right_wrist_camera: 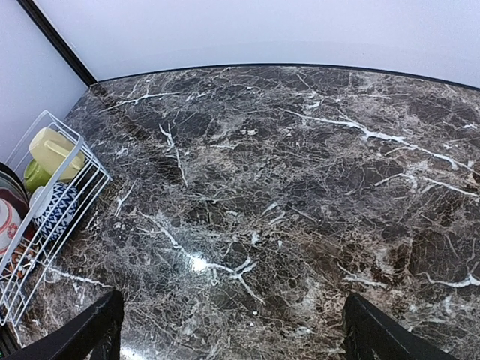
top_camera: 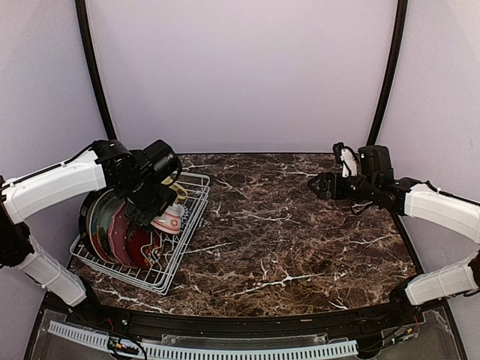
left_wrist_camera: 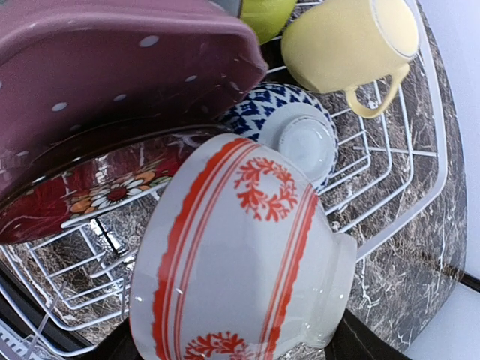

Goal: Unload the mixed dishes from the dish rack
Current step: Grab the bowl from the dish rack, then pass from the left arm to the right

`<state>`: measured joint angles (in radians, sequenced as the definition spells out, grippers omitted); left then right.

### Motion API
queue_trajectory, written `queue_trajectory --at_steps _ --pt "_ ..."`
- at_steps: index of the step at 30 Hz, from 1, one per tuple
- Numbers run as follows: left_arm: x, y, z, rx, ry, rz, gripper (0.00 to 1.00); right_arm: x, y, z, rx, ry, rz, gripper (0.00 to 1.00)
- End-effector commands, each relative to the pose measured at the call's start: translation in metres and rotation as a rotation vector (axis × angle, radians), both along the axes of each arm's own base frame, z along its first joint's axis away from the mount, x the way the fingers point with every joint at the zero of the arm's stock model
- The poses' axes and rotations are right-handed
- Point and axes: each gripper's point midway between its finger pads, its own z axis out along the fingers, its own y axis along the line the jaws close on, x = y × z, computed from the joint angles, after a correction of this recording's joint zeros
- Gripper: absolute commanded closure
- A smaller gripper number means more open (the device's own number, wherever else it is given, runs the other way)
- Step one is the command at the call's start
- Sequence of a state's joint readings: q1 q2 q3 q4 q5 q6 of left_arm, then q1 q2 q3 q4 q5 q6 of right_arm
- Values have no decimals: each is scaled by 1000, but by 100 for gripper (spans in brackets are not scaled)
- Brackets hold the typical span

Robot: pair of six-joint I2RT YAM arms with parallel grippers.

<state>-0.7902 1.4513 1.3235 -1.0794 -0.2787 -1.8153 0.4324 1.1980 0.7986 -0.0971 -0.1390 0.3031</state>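
Sideways, red-white bowl (left_wrist_camera: 240, 255), foot toward dish rack (left_wrist_camera: 431, 150) rim; left claw (top_camera: 154, 212) grip untellable, right claw (right_wrist_camera: 232, 334) spread

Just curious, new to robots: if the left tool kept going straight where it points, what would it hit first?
The dish rack or the dishes in it, right behind the red-and-white patterned bowl that is right at the left tool; whether the tool already holds it can't be told.

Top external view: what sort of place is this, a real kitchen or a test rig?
Probably a staged test cell, not a kitchen: plain pale walls, dark curved poles, and a marble-patterned table bearing a dish rack.
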Motion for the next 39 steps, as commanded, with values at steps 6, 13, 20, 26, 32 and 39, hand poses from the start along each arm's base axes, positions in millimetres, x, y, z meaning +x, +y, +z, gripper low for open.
queue_trajectory --at_steps 6,13,20,26,32,39 --pt "20 -20 53 -82 -221 -187 60 9 23 7 57 21 52 1" --pt "34 -40 86 -155 -406 -334 63 13 52 8 104 64 112 1" --pt "44 -59 123 -201 -582 -461 63 8 109 23 254 144 253 2" --pt "50 -80 143 -273 -681 -554 63 1 156 58 492 193 404 2" --pt "59 -114 166 -429 -805 -656 63 -11 179 85 676 228 562 1" --pt "64 -145 196 -639 -936 -728 63 -22 187 119 881 218 705 1"
